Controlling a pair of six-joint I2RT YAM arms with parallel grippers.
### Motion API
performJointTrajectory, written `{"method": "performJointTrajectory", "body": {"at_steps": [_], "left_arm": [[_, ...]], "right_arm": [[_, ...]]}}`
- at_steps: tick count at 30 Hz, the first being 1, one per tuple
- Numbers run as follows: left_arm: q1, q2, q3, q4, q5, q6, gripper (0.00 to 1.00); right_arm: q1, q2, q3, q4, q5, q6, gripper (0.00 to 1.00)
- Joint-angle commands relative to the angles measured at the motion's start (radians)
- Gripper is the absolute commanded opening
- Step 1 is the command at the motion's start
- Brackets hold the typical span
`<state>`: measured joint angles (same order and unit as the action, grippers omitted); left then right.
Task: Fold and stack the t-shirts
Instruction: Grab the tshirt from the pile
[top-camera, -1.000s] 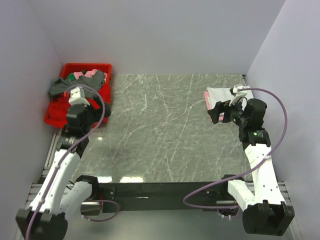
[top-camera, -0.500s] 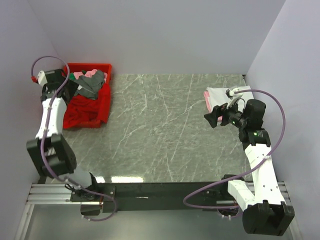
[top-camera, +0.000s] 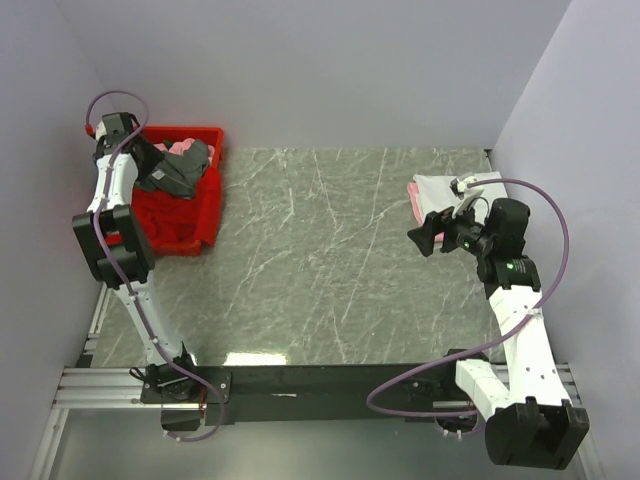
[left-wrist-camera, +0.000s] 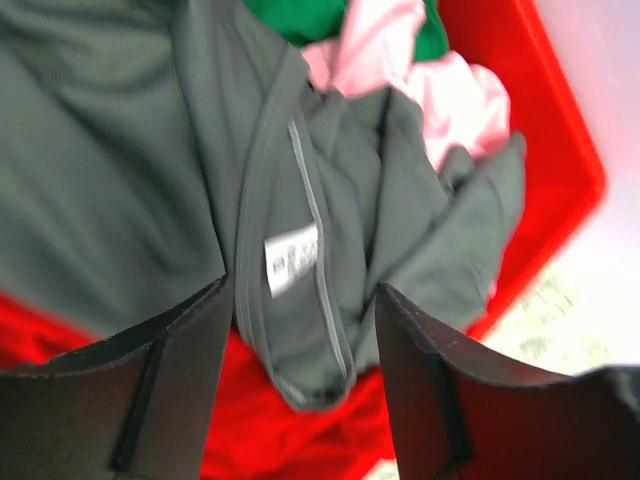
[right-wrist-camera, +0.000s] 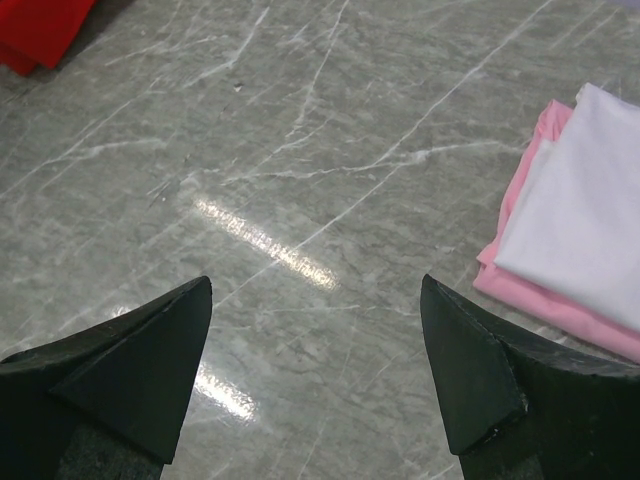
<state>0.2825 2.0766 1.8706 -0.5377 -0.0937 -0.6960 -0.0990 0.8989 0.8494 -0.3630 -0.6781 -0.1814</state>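
Observation:
A dark grey t-shirt (top-camera: 180, 170) lies crumpled on top of the red bin (top-camera: 187, 131), with pink and green cloth behind it and red cloth below. My left gripper (top-camera: 140, 160) is open just above it. In the left wrist view its jaws stand either side of the grey shirt's collar and white label (left-wrist-camera: 292, 258). A pink shirt (left-wrist-camera: 420, 70), a green one (left-wrist-camera: 300, 15) and a red one (left-wrist-camera: 270, 440) show around the collar. My right gripper (top-camera: 428, 235) is open and empty above the table. A folded white shirt (right-wrist-camera: 590, 220) lies on a folded pink one (right-wrist-camera: 530, 290) at its right.
The grey marble table (top-camera: 320, 260) spreads between the bin at far left and the folded stack (top-camera: 432, 190) at far right. White walls close the back and both sides. The bin's wall (left-wrist-camera: 540, 110) is to the right of the left gripper.
The left arm has swung from in front of the bin up to its far left corner, and its gripper now hangs over the grey shirt. The right gripper has drifted slightly left, away from the stack.

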Motion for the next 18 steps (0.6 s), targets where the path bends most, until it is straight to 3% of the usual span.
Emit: {"method": "performJointTrajectory", "body": {"at_steps": [1,9,12,13,15,18], "left_arm": [[-0.002,0.068,0.119,-0.108,-0.089,0.01,0.61],[-0.019,0.175,0.234,-0.172,-0.135,0.027,0.51],[-0.019,0.215,0.275,-0.182,-0.12,0.047,0.33],[-0.019,0.224,0.283,-0.188,-0.11,0.059,0.18],[-0.019,0.215,0.282,-0.182,-0.097,0.066,0.02],[-0.025,0.134,0.228,-0.119,-0.092,0.082,0.0]], "right_arm": [[-0.005,0.006,0.017,0.002,-0.008,-0.012,0.9],[-0.005,0.015,0.02,-0.001,0.003,-0.013,0.9],[-0.004,0.014,0.022,-0.001,0.008,-0.012,0.9],[-0.004,0.014,0.02,0.001,0.008,-0.01,0.9],[-0.005,0.011,0.017,0.002,0.011,-0.01,0.9],[-0.007,0.008,0.016,0.001,0.014,-0.009,0.9]]}}
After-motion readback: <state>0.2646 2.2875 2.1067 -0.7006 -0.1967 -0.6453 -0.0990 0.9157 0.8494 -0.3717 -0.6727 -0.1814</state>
